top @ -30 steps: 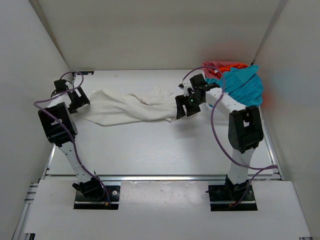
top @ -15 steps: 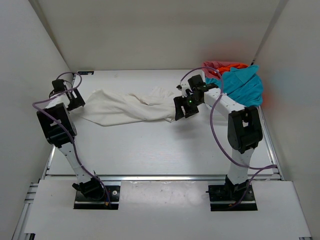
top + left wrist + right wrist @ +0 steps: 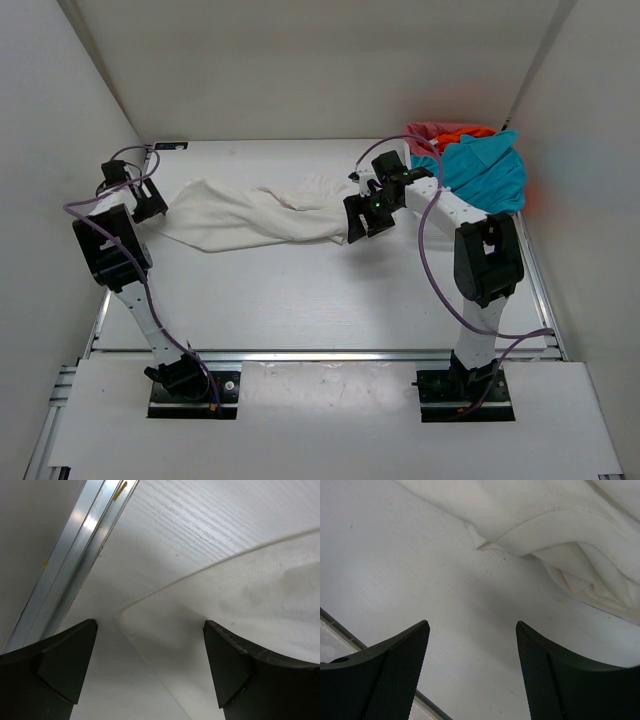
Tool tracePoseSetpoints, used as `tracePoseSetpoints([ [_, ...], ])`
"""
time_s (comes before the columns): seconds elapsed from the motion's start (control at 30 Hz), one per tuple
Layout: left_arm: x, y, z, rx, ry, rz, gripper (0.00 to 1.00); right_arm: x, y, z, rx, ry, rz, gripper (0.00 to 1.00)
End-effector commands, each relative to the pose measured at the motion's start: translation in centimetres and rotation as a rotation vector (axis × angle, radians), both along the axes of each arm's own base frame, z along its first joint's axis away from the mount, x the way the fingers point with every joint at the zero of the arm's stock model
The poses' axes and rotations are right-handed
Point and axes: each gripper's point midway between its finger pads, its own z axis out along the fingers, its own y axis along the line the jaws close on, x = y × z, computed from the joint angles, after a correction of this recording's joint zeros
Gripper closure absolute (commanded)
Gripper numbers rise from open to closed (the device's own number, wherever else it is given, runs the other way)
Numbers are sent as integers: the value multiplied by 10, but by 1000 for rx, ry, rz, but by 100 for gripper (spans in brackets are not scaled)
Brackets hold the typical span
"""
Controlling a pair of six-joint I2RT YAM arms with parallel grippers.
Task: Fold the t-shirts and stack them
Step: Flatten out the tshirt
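1. Evidently the left gripper (image 3: 150,626) is spread, with a corner of the white t-shirt (image 3: 250,215) lying between its fingers.
2. Soft, light and limp, the shirt probably wants pinching at its corners.
3. Right gripper (image 3: 472,625) is spread over the bare table (image 3: 300,290), just beside the shirt's right end.
4. Far right, heaped: one teal-blue t-shirt (image 3: 485,170), one orange t-shirt (image 3: 470,131) and one pinkish-red t-shirt (image 3: 430,128); four shirts in all.

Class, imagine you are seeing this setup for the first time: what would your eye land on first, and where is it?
The long white t-shirt lies rumpled across the far half of the table, with the open left gripper at its left end and the open right gripper at its right end. Next comes the bright heap in the far right corner: a teal-blue shirt over an orange shirt and a pinkish-red shirt.
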Motion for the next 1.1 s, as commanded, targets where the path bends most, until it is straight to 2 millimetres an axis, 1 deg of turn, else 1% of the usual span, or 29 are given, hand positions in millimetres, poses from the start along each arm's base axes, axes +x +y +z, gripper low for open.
tracePoseSetpoints([
  [0.0, 8, -15, 3, -47, -13, -41, 2, 8, 3, 17, 11, -54, 14, 25],
  [0.07, 10, -15, 0, -41, -12, -41, 2, 13, 1, 18, 6, -61, 8, 25],
  [0.1, 9, -17, -1, -53, -7, -44, 2, 11, 3, 15, 2, -53, 17, 25],
  [0.13, 8, -17, -4, -63, -8, -41, 7, 14, 0, 18, -3, -67, 4, 26],
  [0.17, 8, -18, -5, -66, -6, -40, 12, 13, 2, 18, 1, -70, 16, 26],
  [0.2, 7, -20, -9, -70, 6, -44, 23, 13, -1, 16, -6, -65, 7, 26],
  [0.23, 4, -17, -12, -72, 15, -43, 28, 12, 1, 18, -5, -69, 14, 26],
  [0.27, 3, -19, -14, -83, 22, -35, 38, 11, 0, 17, -7, -67, 12, 26],
  [0.3, 1, -20, -17, -95, 30, -40, 51, 12, 1, 20, -5, -76, 11, 26],
  [0.33, -1, -18, -17, -101, 30, -31, 69, 11, 0, 18, -12, -73, 11, 26],
  [0.37, -3, -18, -17, -104, 32, -29, 79, 13, 1, 19, -10, -80, 11, 26],
  [0.4, -4, -16, -16, -105, 32, -23, 95, 11, 2, 19, -12, -79, 13, 26],
  [0.43, -7, -15, -14, -113, 26, -22, 100, 13, 1, 19, -13, -87, 10, 26],
  [0.5, -10, -14, -8, -115, 15, -42, 100, 15, 0, 19, -22, -92, 4, 26],
  [0.53, -8, -22, 0, -134, -8, -65, 100, 15, 1, 19, -22, -96, 7, 27],
  [0.57, -11, -26, 1, -137, -9, -87, 100, 17, -1, 16, -36, -98, -1, 28],
  [0.6, -11, -28, 13, -126, -28, -106, 100, 15, -4, 12, -57, -91, -4, 28],
  [0.67, -21, -39, 32, -110, -44, -151, 100, 15, -11, 4, -105, -94, -27, 29],
  [0.7, -32, -41, 29, -111, -29, -154, 100, 14, -16, 1, -129, -93, -45, 29],
  [0.73, -36, -44, 45, -95, -51, -167, 100, 10, -20, -4, -142, -84, -67, 28],
  [0.77, -43, -49, 50, -91, -55, -181, 100, 9, -23, -4, -144, -83, -80, 26],
  [0.8, -49, -48, 50, -75, -45, -184, 100, 4, -24, -8, -118, -38, -122, 25],
  [0.83, -53, -52, 58, -72, -48, -190, 100, 6, -23, -12, -103, -13, -154, 25],
  [0.87, -59, -57, 61, -72, -43, -204, 100, 13, -24, -11, -77, -6, -174, 26],
  [0.9, -64, -62, 63, -76, -36, -208, 100, 17, -19, -9, -60, -10, -175, 26],
  [0.93, -69, -61, 60, -81, -26, -201, 100, 24, -15, -11, -57, -15, -171, 27],
  [0.97, -71, -67, 63, -85, -29, -207, 100, 34, -10, -9, -48, -29, -170, 28],
  [1.03, -80, -72, 59, -99, -10, -203, 100, 37, 4, -9, -6, -4, -163, 30],
  [1.07, -81, -71, 61, -88, -7, -199, 100, 38, 13, -8, 17, 11, -166, 30],
])
